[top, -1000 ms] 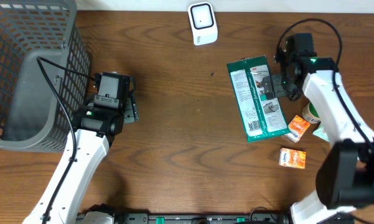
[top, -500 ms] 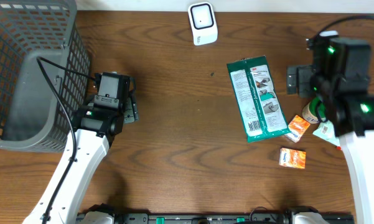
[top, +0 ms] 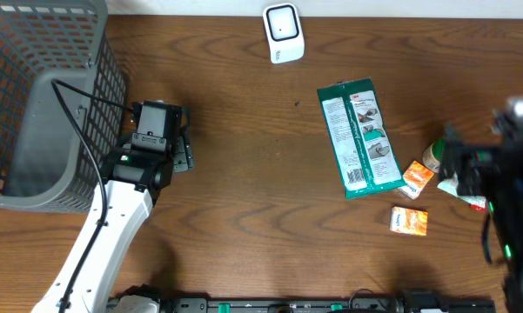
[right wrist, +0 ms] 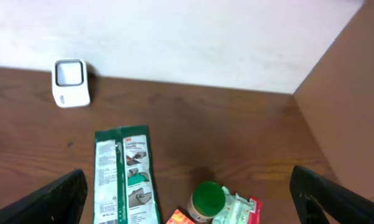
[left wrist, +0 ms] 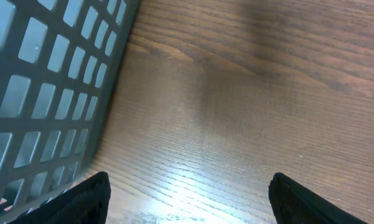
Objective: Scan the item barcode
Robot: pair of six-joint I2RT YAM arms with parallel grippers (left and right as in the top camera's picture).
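A long green packet [top: 359,139] lies flat on the brown table, printed side up; it also shows in the right wrist view [right wrist: 126,174]. The white scanner [top: 283,32] stands at the back edge and appears small in the right wrist view [right wrist: 70,83]. My right gripper [right wrist: 187,180] hangs high above the table, open and holding nothing, with a green-lidded jar [right wrist: 206,200] below it. From overhead the right gripper [top: 457,167] is a dark blur at the far right. My left gripper [left wrist: 190,177] is open over bare wood beside the basket, also seen from overhead [top: 184,152].
A grey mesh basket [top: 35,104] fills the left side, its wall close to my left fingers [left wrist: 50,93]. Two orange boxes [top: 418,178] [top: 409,220], the jar [top: 433,156] and a white-green pouch [right wrist: 236,208] cluster right of the packet. A pale wall [right wrist: 187,37] bounds the back.
My right arm has drawn back from the green packet to the right and towards the front, rising. The packet stays where it lay. The left arm has not moved.
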